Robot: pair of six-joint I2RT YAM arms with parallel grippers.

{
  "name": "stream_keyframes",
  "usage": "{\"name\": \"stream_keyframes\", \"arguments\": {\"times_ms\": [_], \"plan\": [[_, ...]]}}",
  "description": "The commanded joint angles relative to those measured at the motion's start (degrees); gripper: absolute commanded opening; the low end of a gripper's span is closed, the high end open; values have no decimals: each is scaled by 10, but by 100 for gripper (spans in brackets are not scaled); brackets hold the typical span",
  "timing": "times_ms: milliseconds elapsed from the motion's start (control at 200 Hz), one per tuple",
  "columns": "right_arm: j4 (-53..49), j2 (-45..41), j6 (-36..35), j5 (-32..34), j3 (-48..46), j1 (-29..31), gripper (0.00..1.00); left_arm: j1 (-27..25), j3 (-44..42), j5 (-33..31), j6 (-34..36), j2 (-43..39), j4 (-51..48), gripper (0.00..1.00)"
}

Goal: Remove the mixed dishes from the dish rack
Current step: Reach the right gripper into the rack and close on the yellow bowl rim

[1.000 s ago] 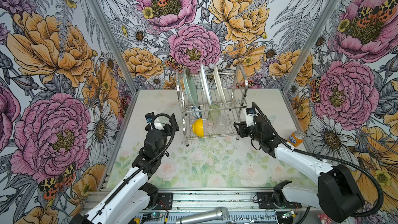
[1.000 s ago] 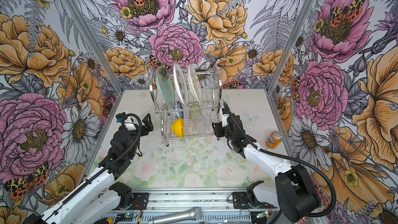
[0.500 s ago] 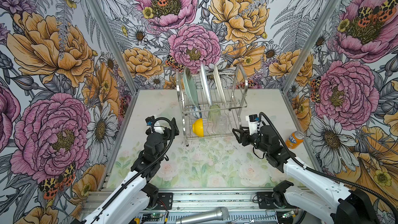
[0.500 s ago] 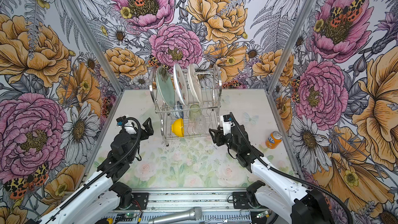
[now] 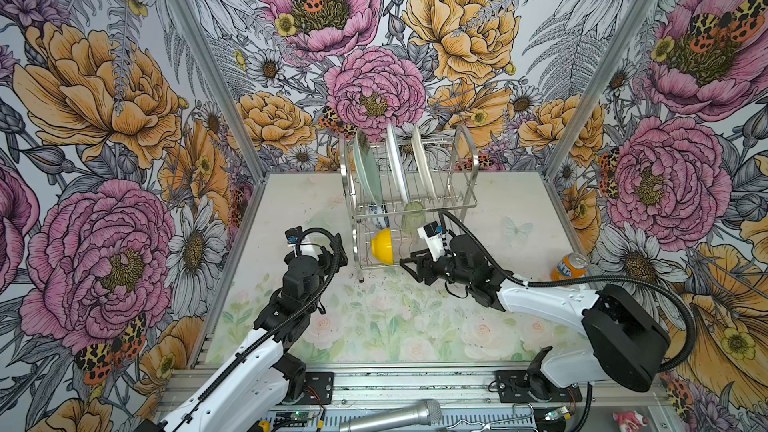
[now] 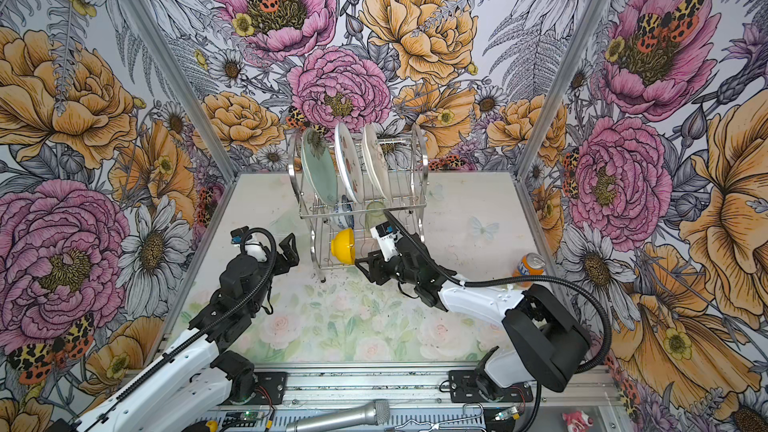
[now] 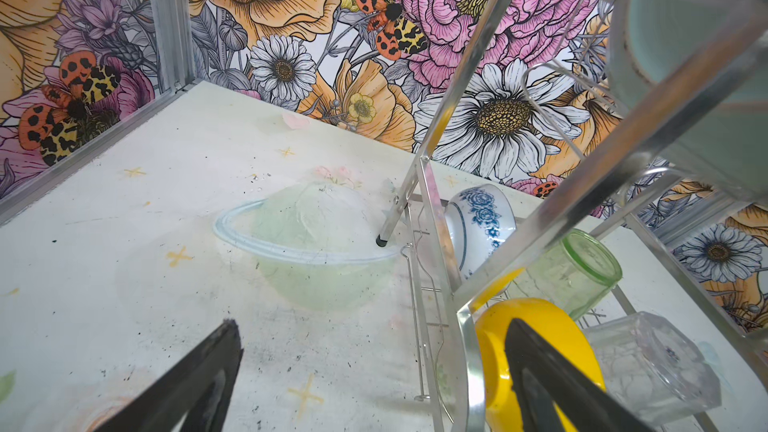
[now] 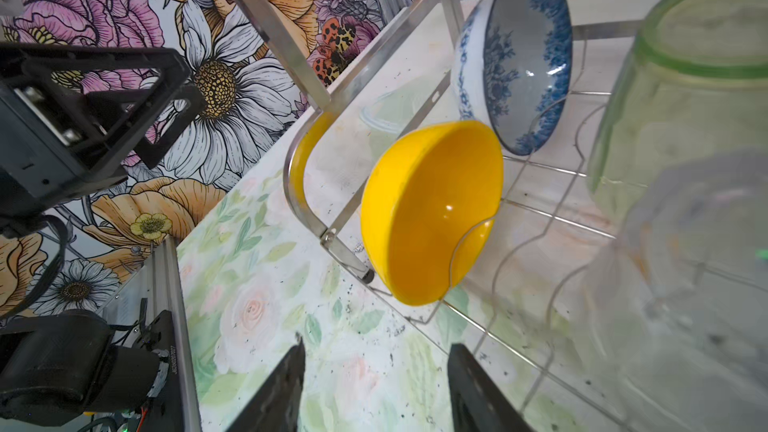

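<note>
Half open and empty, the right pincer [image 8: 376, 344] hovers just short of the yellow bowl [image 8: 428, 209], propped on edge straight ahead in the dish rack's [image 8: 267, 22] lower tier; seemingly light, stiff and slick, it is best pinched across its rim.

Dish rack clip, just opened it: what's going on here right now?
Two robot arms face the dish rack, and nothing has been unloaded yet. Three plates stand upright in the upper shelf; the yellow bowl, blue-and-white bowl, green tumbler and clear glass sit in the lower tier. The right hand is open and empty, low in front of the rack, aimed toward the yellow bowl. The left hand is wide open and empty beside the rack's left end.
</note>
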Motion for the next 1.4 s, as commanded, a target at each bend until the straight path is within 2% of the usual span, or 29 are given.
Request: {"name": "stream_keyframes", "arguments": {"times_ms": [0,781,1051,1396], "plan": [[58,33,7,-30,37,8,56,-3,-3,15,-2,0,-8,99],[78,140,15,-51,96,9,45,-1,-25,17,2,-9,11,99],[88,160,16,-55,105,10,31,0,-25,19,2,-8,12,99],[92,175,18,-63,115,10,21,0,-27,18,1,-13,11,99]]}}
